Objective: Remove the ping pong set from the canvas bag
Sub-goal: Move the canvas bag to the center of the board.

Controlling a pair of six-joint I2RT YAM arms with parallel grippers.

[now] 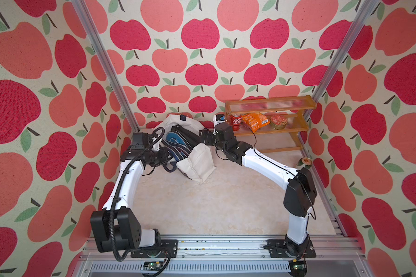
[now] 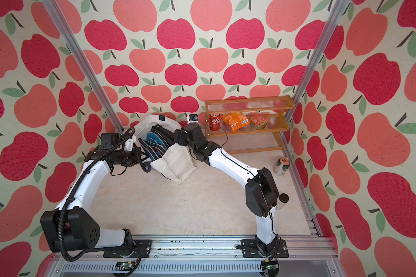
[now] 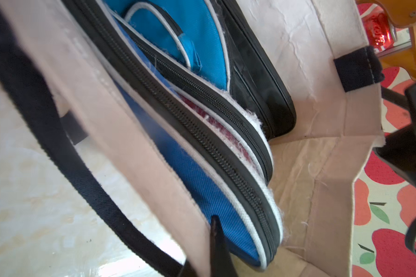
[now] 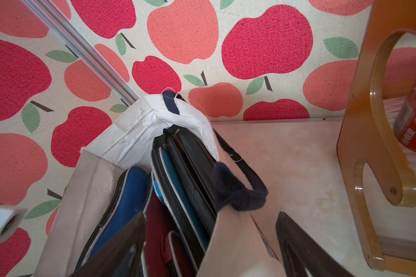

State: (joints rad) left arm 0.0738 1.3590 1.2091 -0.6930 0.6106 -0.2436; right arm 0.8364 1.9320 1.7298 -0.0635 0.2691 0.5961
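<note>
The canvas bag, just left of centre in a top view, is pinched at its rim by the closed left end effector, apparently so the wide-open, empty right end effector is admitted to the ping pong set inside.

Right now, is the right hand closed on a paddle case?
No: the right wrist view shows the right hand open, its fingers wide apart on either side of the canvas bag wall.

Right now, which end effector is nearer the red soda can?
Right. The right end effector straddles the rim of the bag, on the side toward the soda can on the shelf; the left end effector pinches the opposite wall, farther off.
</note>
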